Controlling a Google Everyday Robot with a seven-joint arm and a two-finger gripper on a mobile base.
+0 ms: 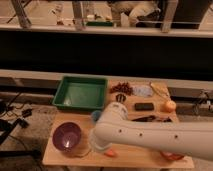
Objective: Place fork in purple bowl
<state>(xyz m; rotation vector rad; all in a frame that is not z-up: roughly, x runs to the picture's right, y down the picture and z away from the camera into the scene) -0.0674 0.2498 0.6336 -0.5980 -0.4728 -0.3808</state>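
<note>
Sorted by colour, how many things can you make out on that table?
Green: 1, tray
Purple: 1, purple bowl
Blue: 1, cup
Black: 2, block and utensil
Orange: 2, ball and carrot-like thing
Dark red: 1, cluster
Total: about 12, with other colours; the arm hides more, also the gripper, beneath its end beside the purple bowl.
</note>
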